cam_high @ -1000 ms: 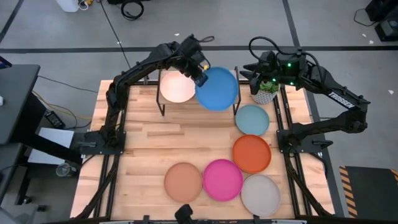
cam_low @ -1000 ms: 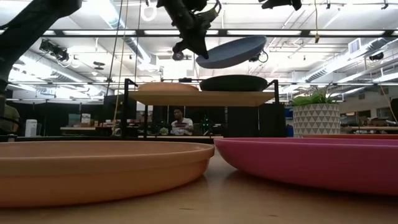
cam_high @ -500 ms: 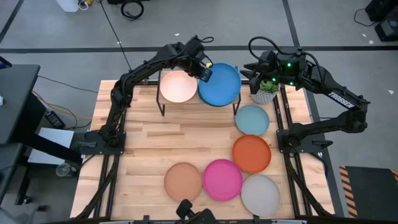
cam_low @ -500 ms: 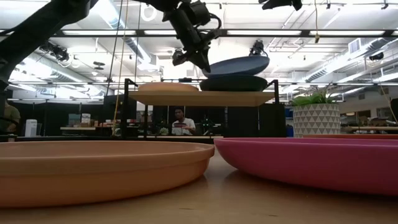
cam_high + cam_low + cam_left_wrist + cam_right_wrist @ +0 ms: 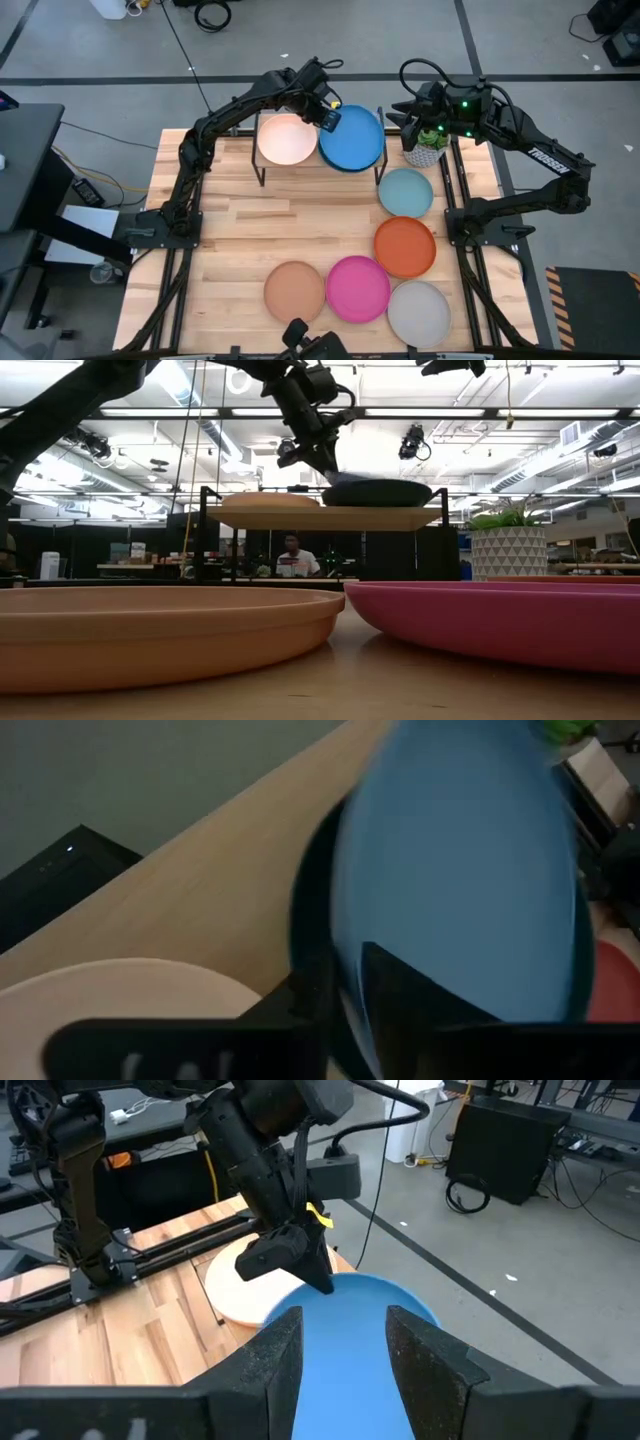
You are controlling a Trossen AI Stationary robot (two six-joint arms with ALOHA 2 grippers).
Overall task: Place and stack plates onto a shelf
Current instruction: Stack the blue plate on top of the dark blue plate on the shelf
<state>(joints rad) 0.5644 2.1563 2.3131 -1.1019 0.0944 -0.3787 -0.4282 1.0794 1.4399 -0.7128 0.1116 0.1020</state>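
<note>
The bright blue plate (image 5: 355, 138) lies on the dark teal plate (image 5: 308, 910), which sits on the right half of the shelf (image 5: 320, 517). Only the teal plate's rim shows beneath it. The cream-white plate (image 5: 286, 140) rests flat on the shelf's left half. My left gripper (image 5: 328, 116) is over the gap between the two plates, opening to let go of the blue plate's rim. My right gripper (image 5: 345, 1348) hovers open above the table's far right corner, beside the shelf, touching nothing. My left gripper is releasing the bright blue plate's rim (image 5: 350, 935) on the side toward the cream-white plate. One finger (image 5: 405, 995) lies on the plate's upper face, the other (image 5: 300, 1010) outside the rim. The fingers slant down from above. The plate is still tilted, its edge by my left gripper raised above the dark teal plate.
On the table lie the pale blue (image 5: 405, 192), orange (image 5: 405, 246), pink (image 5: 357, 289), peach-tan (image 5: 295, 292) and grey (image 5: 419, 313) plates, toward its right and near sides. A potted plant (image 5: 425, 145) stands right of the shelf. A person (image 5: 290, 555) sits far behind.
My left gripper has moved down and a little toward the table's far right, and is now opening to release the plate. The bright blue plate, held tilted above the shelf a second ago, has come down onto the dark teal plate, still slightly tilted.
</note>
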